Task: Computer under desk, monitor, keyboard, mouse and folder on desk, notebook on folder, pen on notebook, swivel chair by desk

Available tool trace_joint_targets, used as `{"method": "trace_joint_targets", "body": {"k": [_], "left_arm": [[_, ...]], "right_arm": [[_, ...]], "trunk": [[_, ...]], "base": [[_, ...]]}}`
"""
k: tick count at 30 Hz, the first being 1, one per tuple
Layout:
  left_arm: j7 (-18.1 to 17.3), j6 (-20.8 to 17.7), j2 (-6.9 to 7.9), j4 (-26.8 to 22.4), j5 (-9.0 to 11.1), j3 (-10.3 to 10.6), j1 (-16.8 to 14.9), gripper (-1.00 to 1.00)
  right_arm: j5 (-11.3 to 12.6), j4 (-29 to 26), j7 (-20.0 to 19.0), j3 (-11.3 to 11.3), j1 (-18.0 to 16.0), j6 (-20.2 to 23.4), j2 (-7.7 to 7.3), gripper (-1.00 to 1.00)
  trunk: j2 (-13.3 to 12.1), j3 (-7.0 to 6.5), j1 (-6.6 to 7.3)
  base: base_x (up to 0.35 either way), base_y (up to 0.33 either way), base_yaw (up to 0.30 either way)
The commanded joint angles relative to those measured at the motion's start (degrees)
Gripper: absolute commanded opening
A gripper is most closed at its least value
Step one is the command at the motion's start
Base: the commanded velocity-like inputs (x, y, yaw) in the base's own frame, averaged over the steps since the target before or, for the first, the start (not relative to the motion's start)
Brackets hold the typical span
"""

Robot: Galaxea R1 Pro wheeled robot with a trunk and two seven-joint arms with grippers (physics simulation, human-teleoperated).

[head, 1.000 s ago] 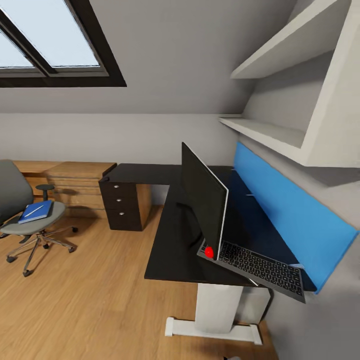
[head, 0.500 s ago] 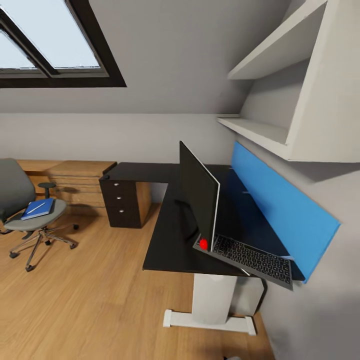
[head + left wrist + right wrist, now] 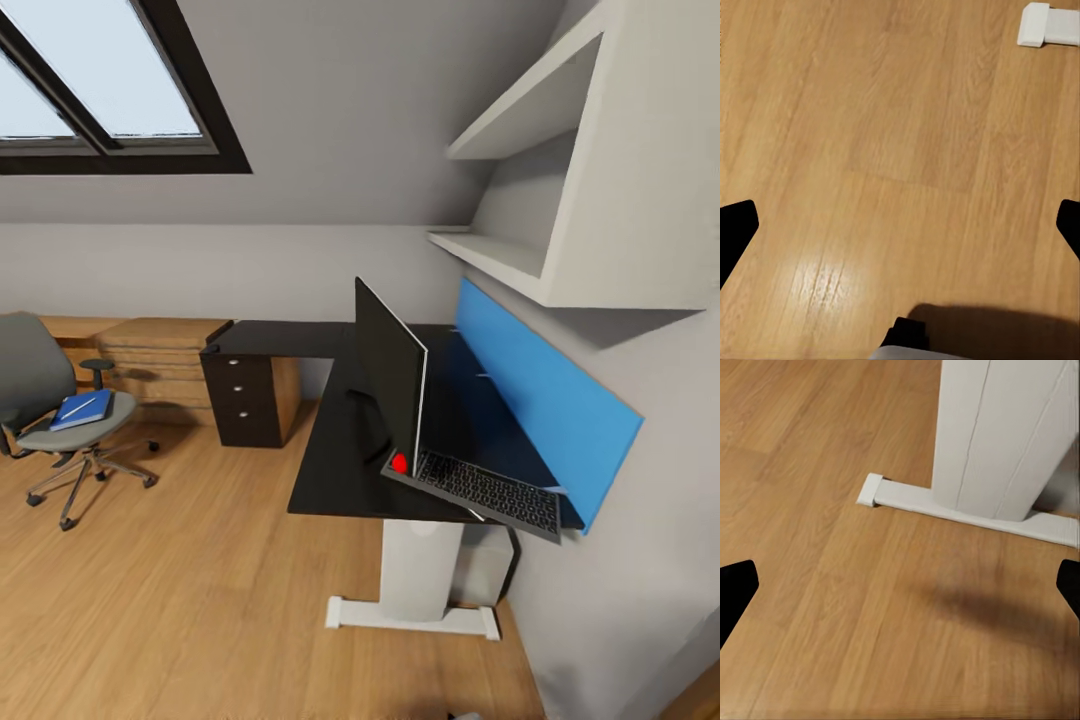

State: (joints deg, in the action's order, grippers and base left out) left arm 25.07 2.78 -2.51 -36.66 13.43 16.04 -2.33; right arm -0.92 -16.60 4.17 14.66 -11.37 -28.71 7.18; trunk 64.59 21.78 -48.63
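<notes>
Black monitor (image 3: 390, 375) on desk (image 3: 330, 470) | left pincer (image 3: 900, 225) released | right pincer (image 3: 900, 585) released

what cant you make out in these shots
- Swivel chair: head view, its back is cut off by the frame's left edge.
- Keyboard: head view, the left end sits behind the monitor.
- Pen on the folder: head view, too small for detail.
- Left claw, right claw: wrist views, only dark fingertips at the frame edges.

one monitor (image 3: 390, 375), one keyboard (image 3: 485, 490), one swivel chair (image 3: 45, 420), one folder (image 3: 80, 409)
</notes>
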Motion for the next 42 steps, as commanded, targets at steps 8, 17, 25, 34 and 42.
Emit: {"method": "trace_joint_targets", "body": {"k": [8, 17, 25, 34, 42], "left_arm": [[0.1, 0.3, 0.05, 0.0, 0.5, -2.6, 0.0, 1.0], [0.1, 0.3, 0.05, 0.0, 0.5, -3.3, 0.0, 1.0], [0.3, 0.3, 2.46, 0.0, 0.5, -4.9, 0.0, 1.0], [0.1, 0.4, 2.67, 0.0, 0.5, -6.5, 0.0, 1.0], [0.1, 0.4, 2.69, 0.0, 0.5, -6.5, 0.0, 1.0]], "right_arm": [[0.3, 0.0, 0.4, -0.4, -0.1, -0.1, -0.05, 1.0], [0.4, 0.0, 0.4, -0.5, -0.1, -0.2, -0.04, 1.0], [0.6, -3.0, 1.4, -1.8, -0.3, -5.0, -2.54, 1.0], [3.1, -21.1, 7.2, -3.7, -1.3, 9.6, -3.42, 1.0], [3.6, -33.0, 8.0, -11.5, -9.6, 29.3, -4.58, 1.0]], "trunk": [[0.0, 0.22, 0.0], [0.0, 0.23, 0.0], [0.0, 0.23, 0.0], [0.0, 0.23, 0.0], [0.0, 0.23, 0.0]], "base": [[-0.009, 0.0, -0.246], [-0.001, 0.0, -0.134], [0.0, 0.0, -0.003], [0.0, 0.0, 0.0], [0.0, 0.0, 0.0]]}}
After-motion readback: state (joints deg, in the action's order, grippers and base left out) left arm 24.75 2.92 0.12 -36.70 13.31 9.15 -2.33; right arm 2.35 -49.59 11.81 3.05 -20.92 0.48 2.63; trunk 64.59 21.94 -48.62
